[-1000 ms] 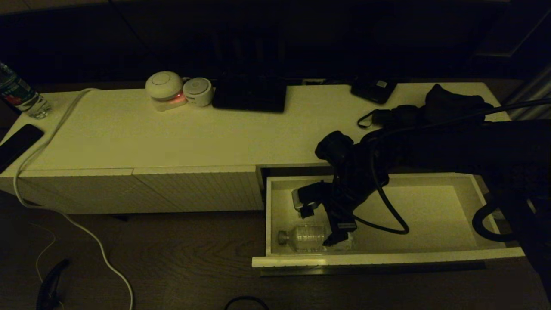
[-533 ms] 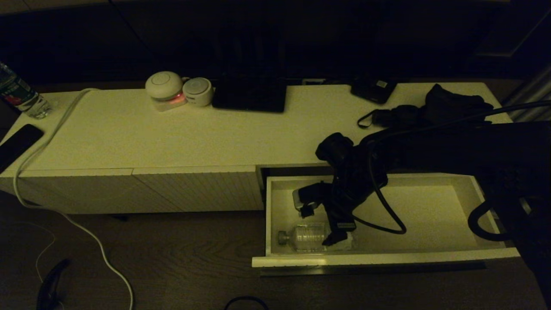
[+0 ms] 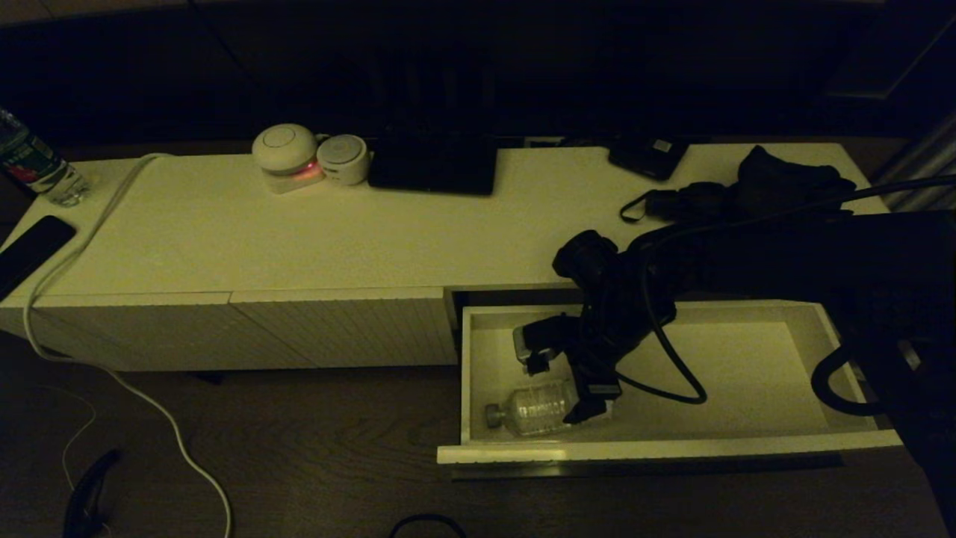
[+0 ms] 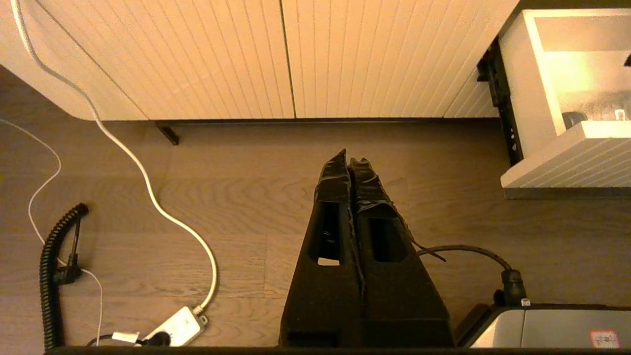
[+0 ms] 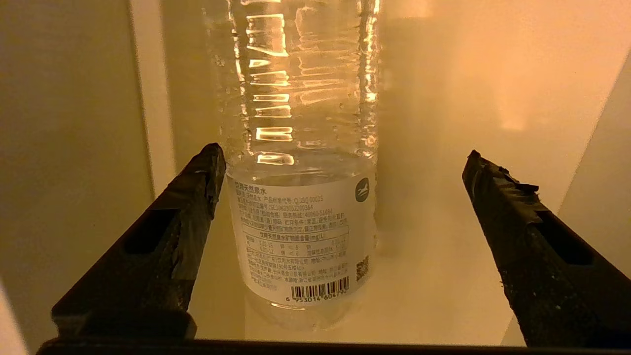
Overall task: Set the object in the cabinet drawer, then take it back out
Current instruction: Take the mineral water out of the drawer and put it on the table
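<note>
Cabinet drawer (image 3: 672, 448), cream-white with a finely ribbed front and a dark strip along the lower edge, is seen pulled out from the right part of the long, low cream cabinet (image 3: 336, 239); its interior is plain and smooth. Ribbed cream panels (image 4: 276, 54) make up the cabinet front to the left of the drawer.

A clear, ridged plastic water bottle (image 3: 534, 409) is seen lying on its side in the drawer's front left corner, cap toward the left wall, close to the front wall. In the right wrist view the bottle (image 5: 300, 162) carries a white wrap label printed with small Chinese text, a round dark logo and a barcode; the digits read roughly 6 953014 60479, the last ones unclear. Clear liquid is visible inside.

The right gripper (image 3: 590, 400), black, is lowered into the drawer over the bottle's base end. Its jaws are spread wide either side of the bottle, one finger (image 5: 162, 246) right beside the label, the other well apart from it; nothing is clasped.

The left gripper (image 4: 351, 165) hangs low over the wood-grain floor (image 4: 246, 197) in front of the ribbed panels, its black taped jaws pressed together, empty.

On the cabinet top two rounded white devices (image 3: 310, 155), one with a red glow, are noted. A white cable (image 3: 97, 224) trails down to the floor.
</note>
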### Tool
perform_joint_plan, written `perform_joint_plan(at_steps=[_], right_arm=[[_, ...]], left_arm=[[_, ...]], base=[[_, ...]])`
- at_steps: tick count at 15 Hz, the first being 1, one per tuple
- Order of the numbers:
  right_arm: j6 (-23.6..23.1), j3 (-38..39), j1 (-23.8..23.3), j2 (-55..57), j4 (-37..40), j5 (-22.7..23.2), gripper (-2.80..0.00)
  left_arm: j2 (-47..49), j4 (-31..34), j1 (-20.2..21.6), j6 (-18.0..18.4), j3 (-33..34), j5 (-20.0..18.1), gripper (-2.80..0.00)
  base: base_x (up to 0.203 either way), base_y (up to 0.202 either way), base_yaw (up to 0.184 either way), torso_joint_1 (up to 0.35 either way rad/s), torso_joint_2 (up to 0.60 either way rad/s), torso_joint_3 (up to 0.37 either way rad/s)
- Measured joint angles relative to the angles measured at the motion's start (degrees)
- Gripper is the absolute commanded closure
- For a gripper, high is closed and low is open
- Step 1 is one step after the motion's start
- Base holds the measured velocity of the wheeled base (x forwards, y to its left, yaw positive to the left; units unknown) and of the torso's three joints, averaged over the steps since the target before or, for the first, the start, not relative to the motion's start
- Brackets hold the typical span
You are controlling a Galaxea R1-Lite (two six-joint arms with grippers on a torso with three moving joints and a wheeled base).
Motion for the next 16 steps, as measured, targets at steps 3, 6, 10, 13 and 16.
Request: perform_joint_plan(at_steps=[3,6,10,13,16], right_arm=[[0.02,-0.07,-0.44,0.27,-2.84,-0.02,-2.80],[-0.07,-0.09,-0.47,0.89,-4.76,-0.11,-2.80],[0.04,-0.09,-0.47,1.22,-4.85,-0.11,-2.80],[0.30,-0.07,-0.44,1.67,-5.14,-0.11,-2.80],[0.70,-0.07,-0.39,1.85,-5.92,-0.11,-2.80]], left_arm=[[0.00,0.00,0.00,-0.01,0.00,0.02,0.00],[0.00,0.00,0.00,-0.03,0.00,0.00,0.00],[0.00,-0.03,0.00,-0.01,0.00,0.02,0.00],[0.00,0.00,0.00,-0.01,0.00,0.02,0.00],[0.00,0.00,0.00,-0.01,0.00,0.02,0.00]], base=[[0.000,0.000,0.000,0.000,0.00,0.000],[0.000,0.000,0.000,0.000,0.00,0.000],[0.000,0.000,0.000,0.000,0.00,0.000],[0.000,0.000,0.000,0.000,0.00,0.000],[0.000,0.000,0.000,0.000,0.00,0.000]])
